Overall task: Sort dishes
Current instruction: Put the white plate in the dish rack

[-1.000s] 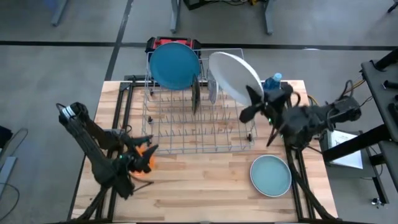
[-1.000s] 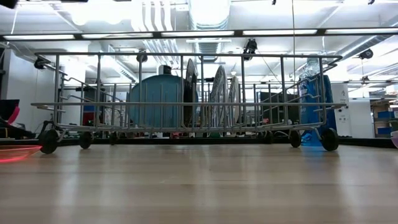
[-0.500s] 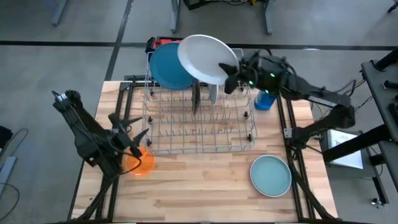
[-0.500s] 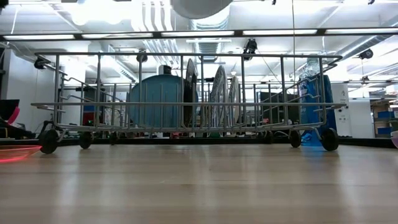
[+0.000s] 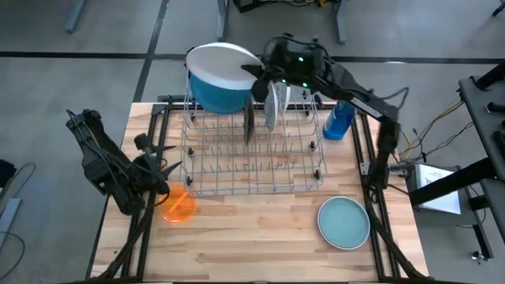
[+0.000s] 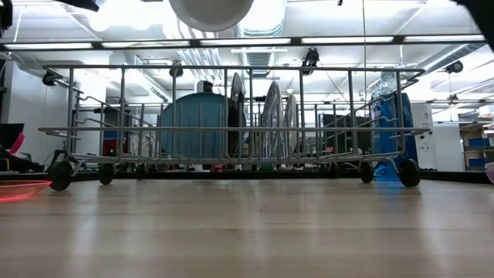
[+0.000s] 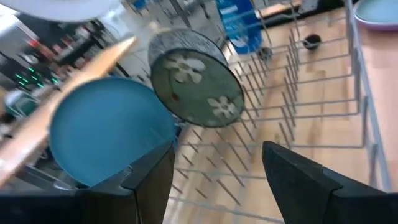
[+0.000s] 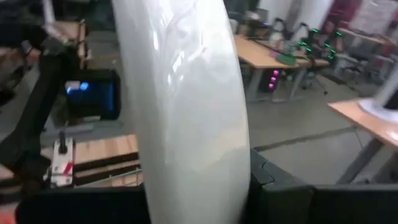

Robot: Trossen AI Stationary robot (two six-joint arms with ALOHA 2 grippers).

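Wood-plank counter (image 5: 260,237) carried wire dish rack (image 5: 252,162) toward the back, blue bottle (image 5: 339,120) just beside rack's right, teal plate (image 5: 344,222) front right, small orange plate (image 5: 178,207) front left.

Right gripper (image 5: 254,71) holds the white plate (image 5: 223,60) above the blue plate (image 5: 218,93) in the wire rack (image 5: 252,150); left gripper (image 5: 158,167) hovers beside the orange plate (image 5: 179,208)

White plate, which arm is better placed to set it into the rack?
Right: the right gripper holds the white plate above the rack, while the left gripper hangs open beside the orange plate.
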